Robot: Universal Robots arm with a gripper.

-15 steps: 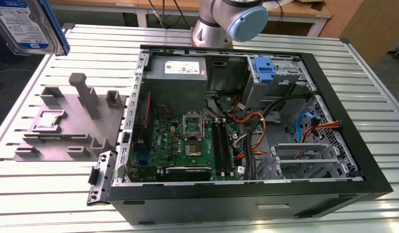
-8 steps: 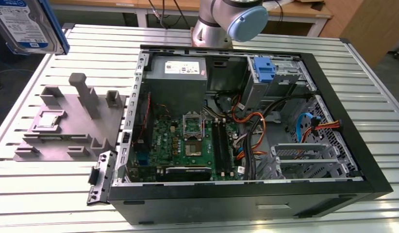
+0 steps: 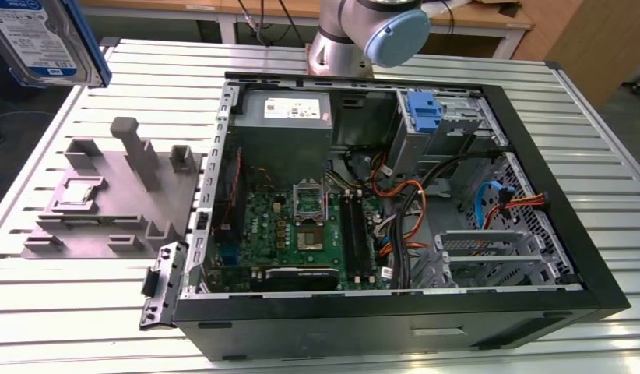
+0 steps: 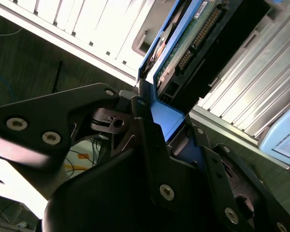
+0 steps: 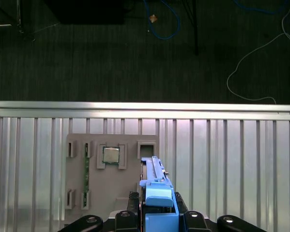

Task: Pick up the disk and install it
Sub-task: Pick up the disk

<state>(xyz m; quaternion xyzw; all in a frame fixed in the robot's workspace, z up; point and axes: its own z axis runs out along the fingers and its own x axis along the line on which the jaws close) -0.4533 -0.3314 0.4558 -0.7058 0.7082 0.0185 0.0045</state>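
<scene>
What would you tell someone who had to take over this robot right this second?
Gripper: shut on the disk, clamping its blue frame.
Disk: held in the air above the grey holder, at the exterior view's left.
Case: lies open, to the exterior view's right of the holder.
Done: the disk is picked up.
Left: the disk is not yet in the case.

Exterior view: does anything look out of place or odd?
Only the disk: it hangs in the air at the exterior view's upper left, clamped in the jaws of the gripper, not in the open computer case.
</scene>
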